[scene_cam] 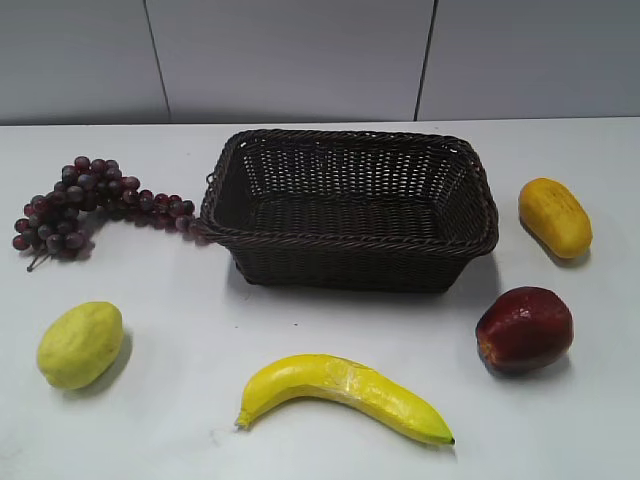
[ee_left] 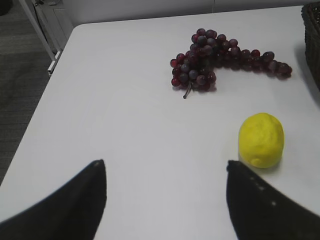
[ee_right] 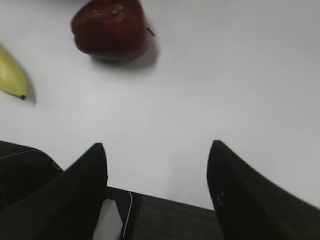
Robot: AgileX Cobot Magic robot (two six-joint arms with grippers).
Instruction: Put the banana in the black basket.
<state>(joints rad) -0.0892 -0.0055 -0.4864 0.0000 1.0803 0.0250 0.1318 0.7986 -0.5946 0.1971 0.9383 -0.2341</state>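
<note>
Lying on the white bench, the banana sits near the front edge, just in front of the basket and apart from it, dark tip pointing right. Basket is upright, mid-bench, nothing visible inside.

Around it: grapes left of the basket, their tail end reaching the basket's left rim, touching or just beside, cannot tell. Pale yellow-green fruit front left, well apart from banana. Red apple front right, near the banana's tip side but not touching. Orange oval fruit right of the basket, near it.

Strip of bare bench between banana and basket front wall; nothing lies in it. Open bench on both sides of the banana.

Left pincer is spread wide, holding nothing, over bare bench at the front left; the yellow-green fruit sits just beyond its right finger, grapes farther off. Bench's left edge shows in that view, floor beyond.

Right pincer is spread too, empty, hanging at the bench's front edge; apple ahead, banana tip at far left.
</note>
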